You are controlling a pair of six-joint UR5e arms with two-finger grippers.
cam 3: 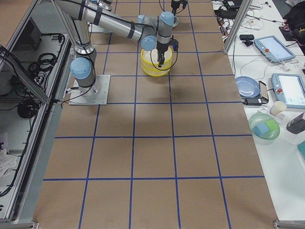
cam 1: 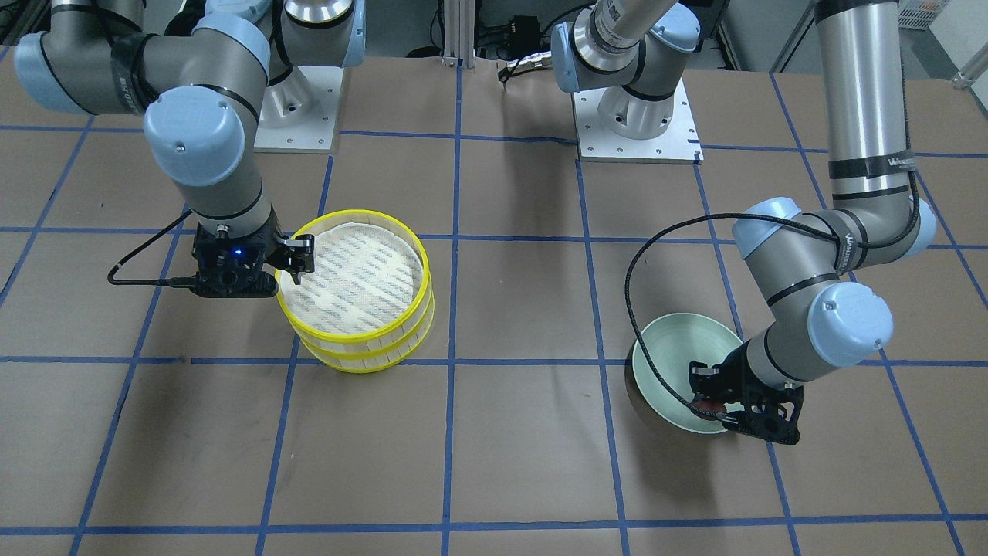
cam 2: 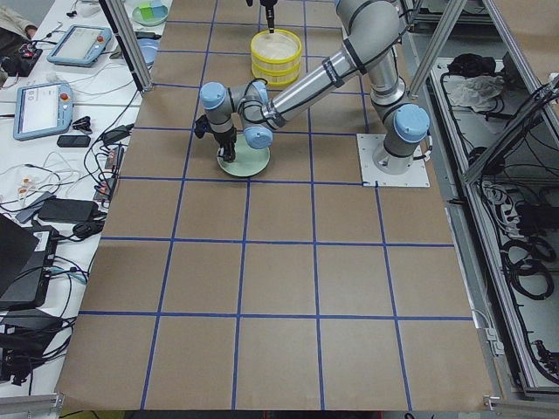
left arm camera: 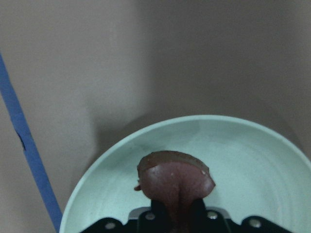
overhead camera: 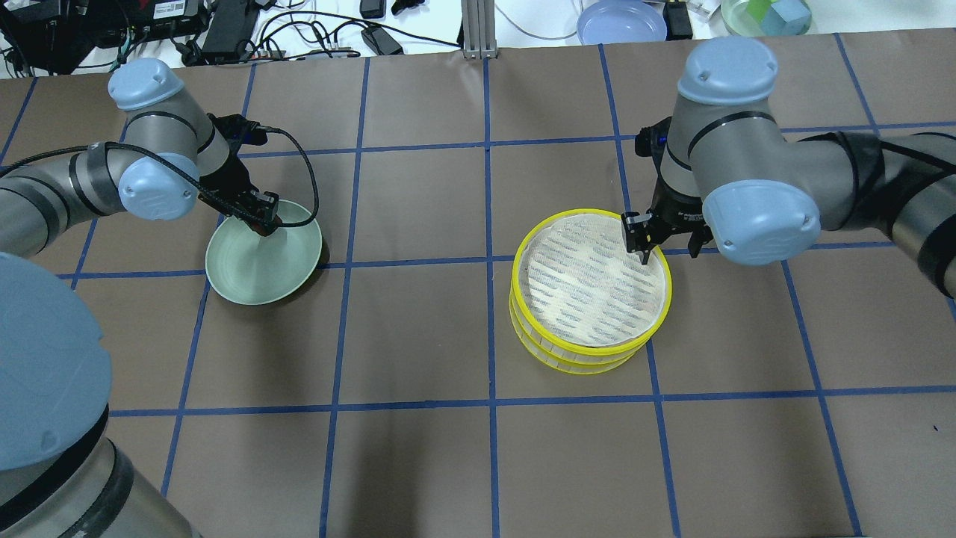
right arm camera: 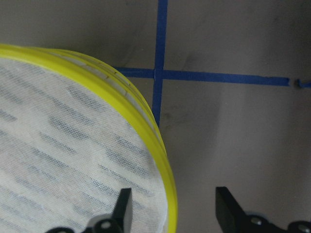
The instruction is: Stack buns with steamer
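My left gripper (overhead camera: 261,217) is shut on the dark reddish-brown bun (left arm camera: 175,182) and holds it just over the far side of the pale green plate (overhead camera: 261,276); the bun also shows in the front view (cam 1: 708,403). The steamer (overhead camera: 590,288) is two stacked yellow-rimmed tiers with a white mesh top. My right gripper (overhead camera: 663,243) is open, one finger inside the top tier's rim and one outside, as the right wrist view (right arm camera: 172,208) shows. The pale cream bun is not in view.
The brown table has a blue tape grid. The arm bases (cam 1: 637,116) stand at the robot's edge. Beyond the far edge lie a blue plate (overhead camera: 621,21), a clear bowl with coloured blocks (overhead camera: 765,15), and cables.
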